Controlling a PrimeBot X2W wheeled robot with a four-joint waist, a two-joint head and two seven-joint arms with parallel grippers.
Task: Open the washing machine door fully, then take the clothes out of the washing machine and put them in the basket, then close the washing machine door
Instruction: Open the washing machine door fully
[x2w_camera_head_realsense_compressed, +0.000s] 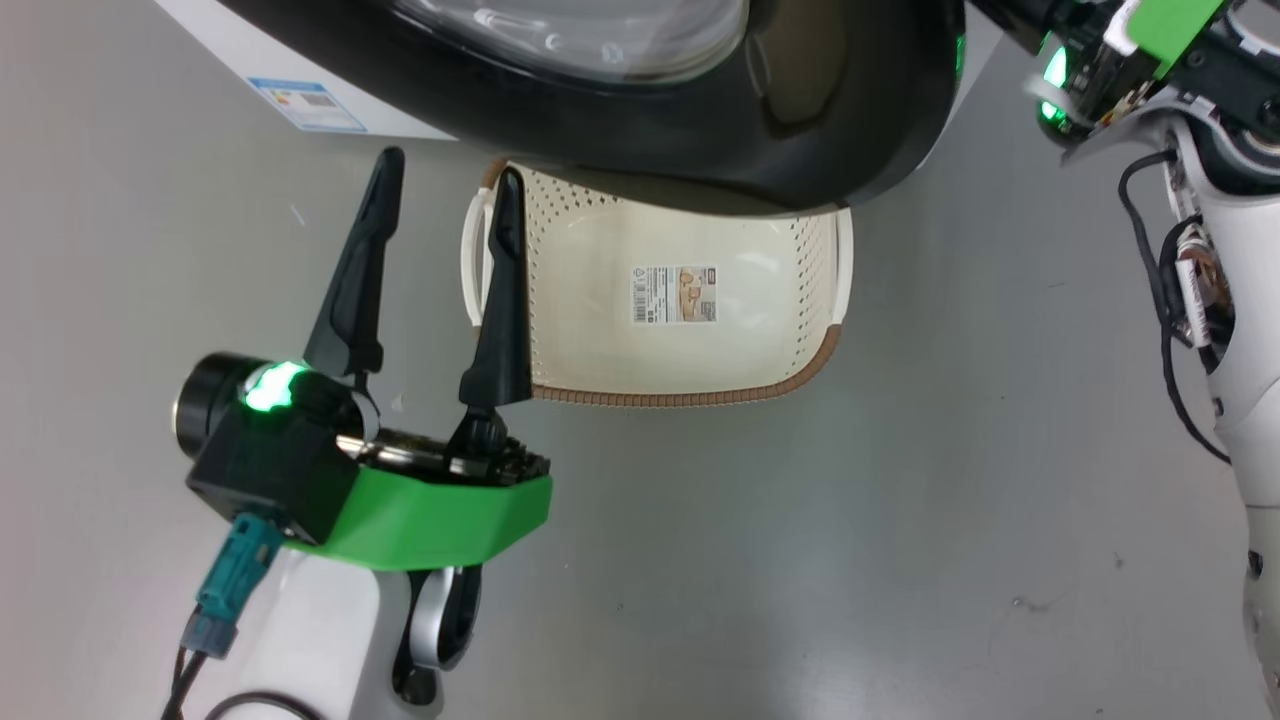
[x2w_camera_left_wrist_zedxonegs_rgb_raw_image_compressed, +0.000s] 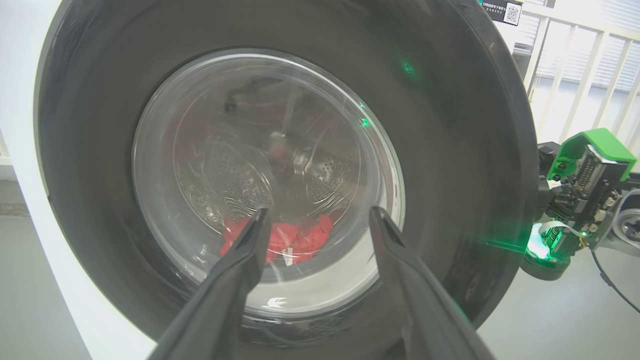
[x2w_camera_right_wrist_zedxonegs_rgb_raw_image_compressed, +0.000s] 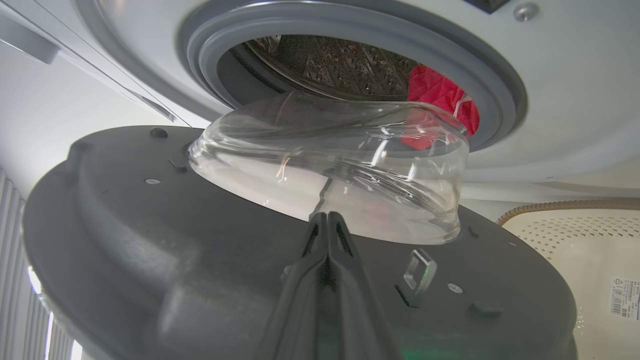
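Washing machine door (x2w_camera_head_realsense_compressed: 700, 140) is partway open right now, swung off the front of the washing machine (x2w_camera_right_wrist_zedxonegs_rgb_raw_image_compressed: 550, 100) but not all the way round. The right wrist view looks at its grey inner side. The bulging glass window (x2w_camera_right_wrist_zedxonegs_rgb_raw_image_compressed: 340, 165) sits just in front of the grey gasket (x2w_camera_right_wrist_zedxonegs_rgb_raw_image_compressed: 202, 55), with a gap between them. Through that gap you can see the steel drum (x2w_camera_right_wrist_zedxonegs_rgb_raw_image_compressed: 340, 62) and the red clothes (x2w_camera_right_wrist_zedxonegs_rgb_raw_image_compressed: 435, 87) lying inside it. They're low in the drum, going by the left wrist view, which sees them through the glass.

Basket (x2w_camera_head_realsense_compressed: 700, 398) sits on the grey floor (x2w_camera_head_realsense_compressed: 900, 550) right in front of the machine, and the door's black rim hangs over its far side. Its paper label (x2w_camera_head_realsense_compressed: 674, 294) shows on the bottom.

Left gripper (x2w_camera_head_realsense_compressed: 450, 165) hangs in front of the door's outer face with its fingers spread wide and nothing between them. In the head view one finger overlaps the basket's left handle, but I can't tell if it's actually touching.

Right gripper (x2w_camera_right_wrist_zedxonegs_rgb_raw_image_compressed: 327, 220) is on the inner side of the door, fingers pressed together and pointing toward the glass window, with nothing pinched between them. Whether the tips touch the door, can't tell. Its green-capped body sits by the door's edge.
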